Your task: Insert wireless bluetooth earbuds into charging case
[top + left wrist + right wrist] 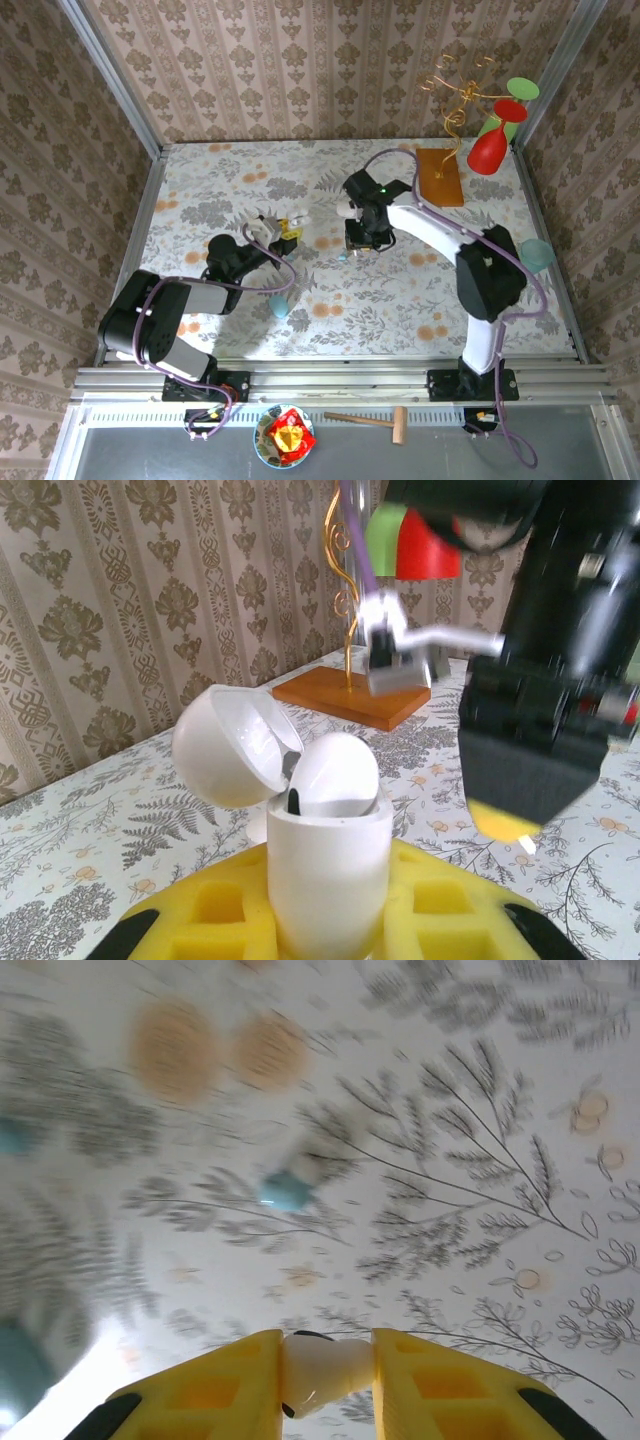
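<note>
Your left fingers (215, 905) clamp the open charging case (328, 865) upright, lid (225, 745) tipped back; your right fingers (440, 1390), nearby, pinch a white earbud (322, 1368). Line its stem over the case mouth — slowly — and let go only once it seats.

No legible text, label, brand, number or sign in any view. Charging case (328, 880): plain white shell, no readable marking. Earbud (320, 1370): plain white, nothing readable. Red-yellow packet (287, 437) in the bowl (259, 446) just off the bench's near edge: any print is too small to read.
</note>
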Controlling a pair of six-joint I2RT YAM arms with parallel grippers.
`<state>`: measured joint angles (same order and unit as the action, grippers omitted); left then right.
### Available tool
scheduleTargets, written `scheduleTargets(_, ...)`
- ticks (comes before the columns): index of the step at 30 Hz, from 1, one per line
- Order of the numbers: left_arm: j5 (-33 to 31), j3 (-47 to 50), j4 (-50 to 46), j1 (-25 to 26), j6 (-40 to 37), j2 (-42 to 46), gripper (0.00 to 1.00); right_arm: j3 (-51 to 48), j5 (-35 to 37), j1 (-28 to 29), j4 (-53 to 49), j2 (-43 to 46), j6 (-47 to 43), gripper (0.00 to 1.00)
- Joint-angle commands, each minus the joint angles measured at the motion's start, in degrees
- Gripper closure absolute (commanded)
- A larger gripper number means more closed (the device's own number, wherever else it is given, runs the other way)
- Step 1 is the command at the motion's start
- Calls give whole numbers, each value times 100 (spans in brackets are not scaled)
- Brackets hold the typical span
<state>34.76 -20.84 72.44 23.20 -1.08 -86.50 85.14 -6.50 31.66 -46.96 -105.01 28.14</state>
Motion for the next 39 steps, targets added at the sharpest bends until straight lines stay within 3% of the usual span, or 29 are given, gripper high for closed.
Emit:
scheduleTargets(1,388,-51,101,16,165,219,100,-315,-366,-2,1042,555,-352,74)
scheduleTargets(7,689,-124,103,18,382,283,100,-889,-1009,41,2274,1261,-663,74)
scheduleTargets(15,927,-223,117,13,794,347,100,-1026,-1316,137,3043,1649,-687,74)
scheduleTargets(39,857,-461,138,158,1390,436,100,-1245,-1501,372,3664,1647,-842,75)
